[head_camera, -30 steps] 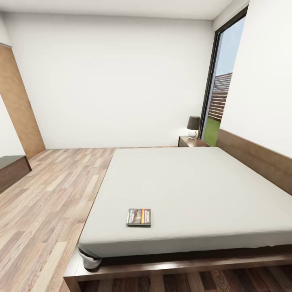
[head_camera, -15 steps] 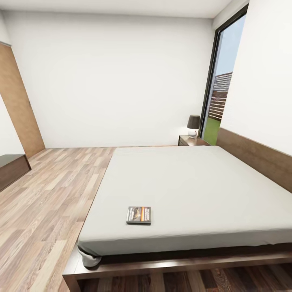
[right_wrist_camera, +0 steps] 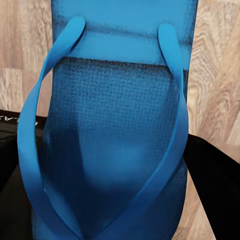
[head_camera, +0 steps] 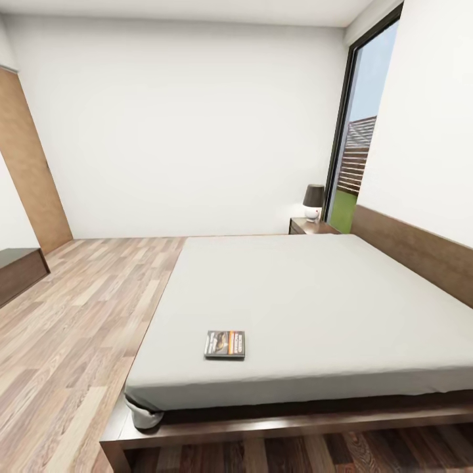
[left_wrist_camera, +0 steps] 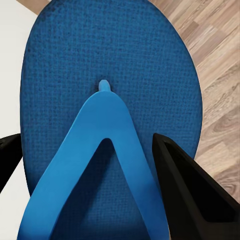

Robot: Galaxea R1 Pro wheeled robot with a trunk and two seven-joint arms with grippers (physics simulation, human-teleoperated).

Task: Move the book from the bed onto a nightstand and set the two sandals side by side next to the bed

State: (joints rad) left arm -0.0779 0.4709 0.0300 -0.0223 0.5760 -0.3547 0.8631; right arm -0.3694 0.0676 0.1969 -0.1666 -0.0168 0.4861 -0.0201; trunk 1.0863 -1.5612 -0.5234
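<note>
Lengthwise between each pincer's (left_wrist_camera: 100, 195) (right_wrist_camera: 115, 200) fingers sits 1 clamped blue sandal (left_wrist_camera: 107, 75) (right_wrist_camera: 120, 145), toe outward on the left.

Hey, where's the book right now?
In the head view the book lies flat on the bed, on the mattress near its foot edge and toward its left side, far from the nightstand by the window.

One bed (head_camera: 315, 295); one book (head_camera: 225, 344); one nightstand (head_camera: 309, 226) (one lamp (head_camera: 313, 202)); two sandals (left_wrist_camera: 107, 100) (right_wrist_camera: 120, 125)
</note>
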